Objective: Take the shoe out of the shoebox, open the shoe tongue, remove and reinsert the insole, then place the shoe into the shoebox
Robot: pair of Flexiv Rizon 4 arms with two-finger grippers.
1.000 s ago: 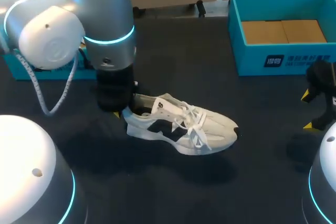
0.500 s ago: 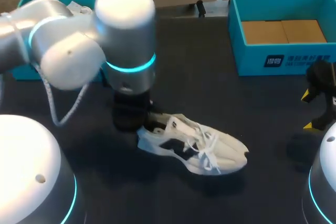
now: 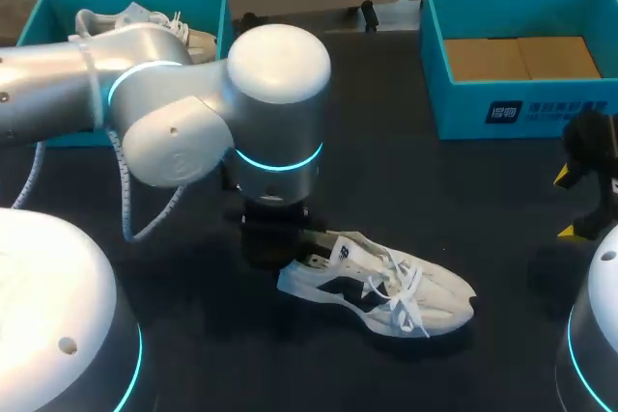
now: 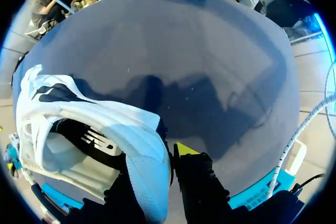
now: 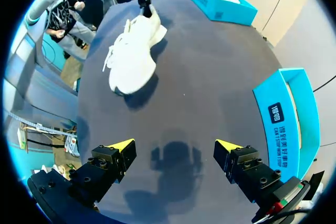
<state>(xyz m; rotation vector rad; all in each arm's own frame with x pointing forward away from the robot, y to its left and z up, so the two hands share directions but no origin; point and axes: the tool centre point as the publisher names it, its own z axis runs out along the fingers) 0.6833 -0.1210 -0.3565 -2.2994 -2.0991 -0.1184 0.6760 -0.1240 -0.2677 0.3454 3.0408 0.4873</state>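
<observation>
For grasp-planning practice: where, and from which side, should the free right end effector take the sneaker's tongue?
Likely the free top edge of the tongue, from above on the toe side: it stands up from the sneaker, while the left end effector grips the heel collar, blocking the rear.

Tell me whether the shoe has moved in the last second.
Yes. The shoe, held by the left gripper, slid rightward and toward the robot, drawing farther from the right shoebox's front wall.
</observation>
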